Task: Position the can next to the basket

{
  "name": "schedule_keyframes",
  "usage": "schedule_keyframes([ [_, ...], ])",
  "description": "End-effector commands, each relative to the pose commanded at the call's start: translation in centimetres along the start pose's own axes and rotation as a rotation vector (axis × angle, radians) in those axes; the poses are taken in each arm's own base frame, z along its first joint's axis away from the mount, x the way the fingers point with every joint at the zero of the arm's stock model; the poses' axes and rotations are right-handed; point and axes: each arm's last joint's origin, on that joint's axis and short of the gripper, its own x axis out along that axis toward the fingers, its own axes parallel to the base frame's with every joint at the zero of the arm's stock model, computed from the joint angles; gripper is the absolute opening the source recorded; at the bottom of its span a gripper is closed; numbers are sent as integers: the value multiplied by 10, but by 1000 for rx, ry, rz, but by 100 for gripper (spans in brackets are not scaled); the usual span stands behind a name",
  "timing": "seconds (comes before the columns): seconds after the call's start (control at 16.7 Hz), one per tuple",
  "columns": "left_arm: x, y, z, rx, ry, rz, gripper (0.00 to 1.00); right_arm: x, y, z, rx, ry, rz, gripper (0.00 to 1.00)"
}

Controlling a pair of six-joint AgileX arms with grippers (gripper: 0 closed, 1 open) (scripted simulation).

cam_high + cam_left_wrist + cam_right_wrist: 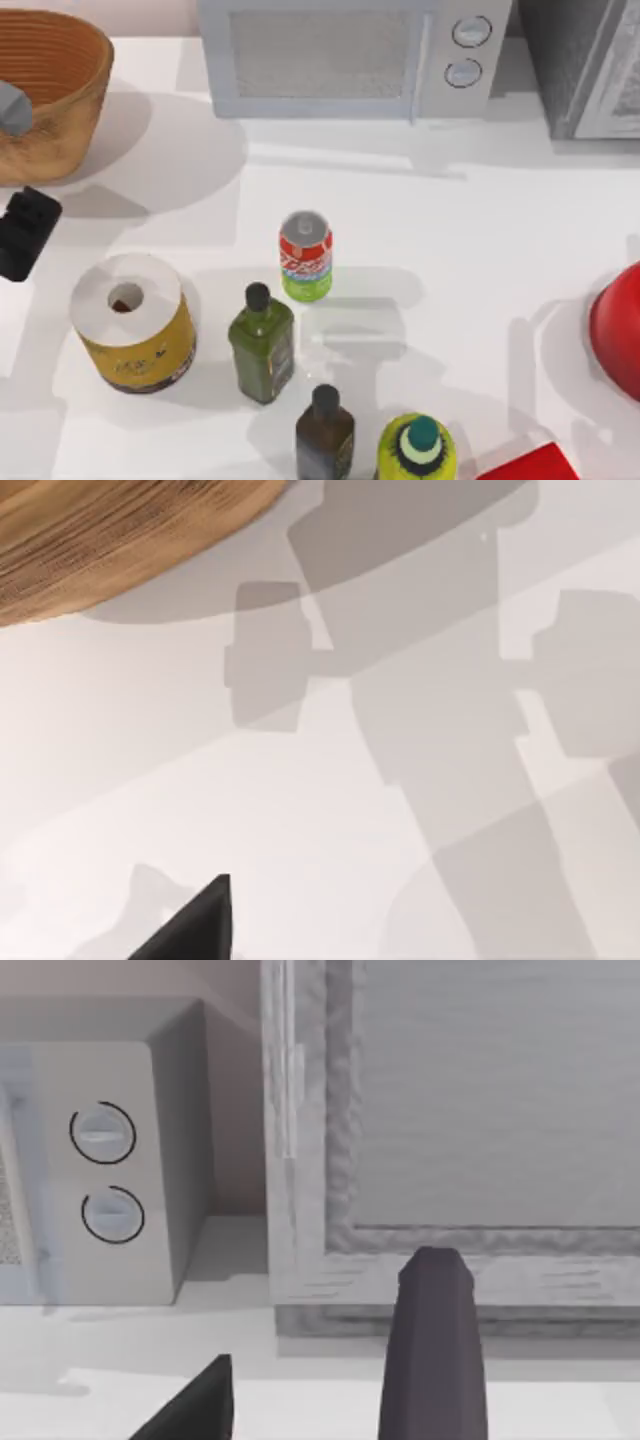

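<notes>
The can [306,256] stands upright near the middle of the table, with a silver lid, a red top, a white-blue band and a green base. The big woven basket [50,90] sits at the far left back corner, well apart from the can; its tan outside [120,530] also appears in the left wrist view. My left gripper [25,232] hangs at the left edge, just in front of the basket, far from the can. My right gripper [320,1385] is open with nothing between its fingers, facing the grey cabinet.
Near the can stand a yellow cylinder with a white holed top [132,322], two dark green bottles [262,342] [324,435] and a yellow-green bottle [418,448]. A microwave [350,55] and grey cabinet [590,65] line the back. A red round object [618,340] sits at the right.
</notes>
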Motion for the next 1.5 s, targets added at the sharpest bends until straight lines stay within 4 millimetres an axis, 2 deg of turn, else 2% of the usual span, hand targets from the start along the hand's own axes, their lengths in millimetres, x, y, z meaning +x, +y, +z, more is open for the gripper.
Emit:
schedule_keyframes([
  [0.3,63,18,50,179,318,-194,100,0,0,0,0,0,0,100],
  [0.48,92,23,68,252,421,-278,100,0,0,0,0,0,0,100],
  [0.66,109,24,76,290,473,-325,100,0,0,0,0,0,0,100],
  [1.08,112,26,76,290,478,-329,100,0,0,0,0,0,0,100],
  [1.5,158,12,51,295,475,-329,100,0,0,0,0,0,0,100],
])
